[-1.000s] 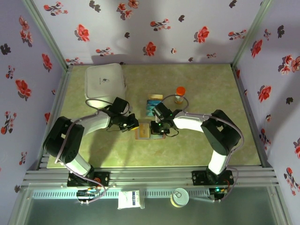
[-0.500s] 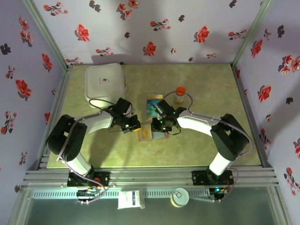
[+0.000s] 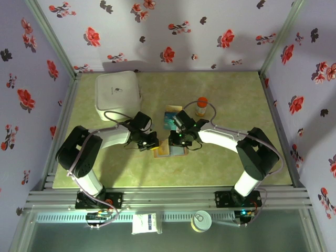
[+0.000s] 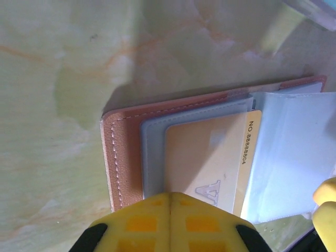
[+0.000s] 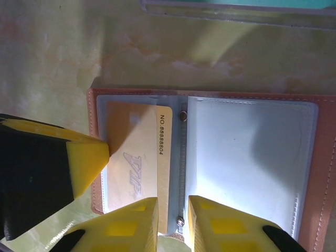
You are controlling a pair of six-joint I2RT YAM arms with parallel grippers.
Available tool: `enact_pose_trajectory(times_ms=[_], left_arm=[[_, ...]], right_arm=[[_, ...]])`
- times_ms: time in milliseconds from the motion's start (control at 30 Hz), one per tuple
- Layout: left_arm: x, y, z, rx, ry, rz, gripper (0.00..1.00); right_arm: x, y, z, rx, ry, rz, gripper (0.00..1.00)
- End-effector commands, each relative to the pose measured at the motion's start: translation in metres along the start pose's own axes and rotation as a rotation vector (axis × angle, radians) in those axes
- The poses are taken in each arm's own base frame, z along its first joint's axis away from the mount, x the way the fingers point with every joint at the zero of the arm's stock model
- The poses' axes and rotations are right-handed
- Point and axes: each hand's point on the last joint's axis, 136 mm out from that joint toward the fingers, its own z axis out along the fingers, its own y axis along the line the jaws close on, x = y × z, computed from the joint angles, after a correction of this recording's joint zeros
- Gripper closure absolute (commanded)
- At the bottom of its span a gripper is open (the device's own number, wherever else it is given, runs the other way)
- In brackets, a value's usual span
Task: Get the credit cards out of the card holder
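Note:
The brown card holder [image 3: 169, 152] [image 4: 123, 152] [image 5: 324, 173] lies open on the table between both grippers. A tan credit card [image 4: 210, 157] [image 5: 134, 136] marked VIP sits in its left clear sleeve, sticking out toward the spine. My left gripper [image 3: 150, 142] [image 4: 170, 207] is shut, its yellow tips pressing on the holder's left page at the card's end. My right gripper [image 3: 176, 139] [image 5: 173, 223] hovers over the spine, slightly open, with the card's long edge showing in the gap. The right sleeve looks blank. A clear plastic case with something teal in it lies on the table just behind.
An orange-capped bottle [image 3: 201, 105] stands behind the right arm. A white square box [image 3: 118, 92] sits at the back left. Flowered walls close in three sides of the green table [image 3: 236, 94].
The left gripper has slid right onto the holder's left edge. The right gripper's fingers have parted a little and moved slightly back over the holder.

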Motion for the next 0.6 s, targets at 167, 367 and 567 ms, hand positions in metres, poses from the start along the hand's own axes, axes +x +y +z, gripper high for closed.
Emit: enact_pose_trajectory(times_ms=[167,367,567], left_arm=[[-0.015,0.011,-0.014,-0.076,-0.047,0.025,1.00],[-0.018,-0.005,-0.026,-0.023,-0.061,0.033,0.99],[-0.015,-0.002,-0.020,-0.028,-0.039,0.029,0.99]], right_arm=[[-0.010,0.026,0.001,-0.104,-0.020,0.055,0.77],[-0.013,0.034,0.006,-0.154,-0.020,0.088,0.76],[-0.012,0.043,0.018,-0.218,0.003,0.129,0.75]])
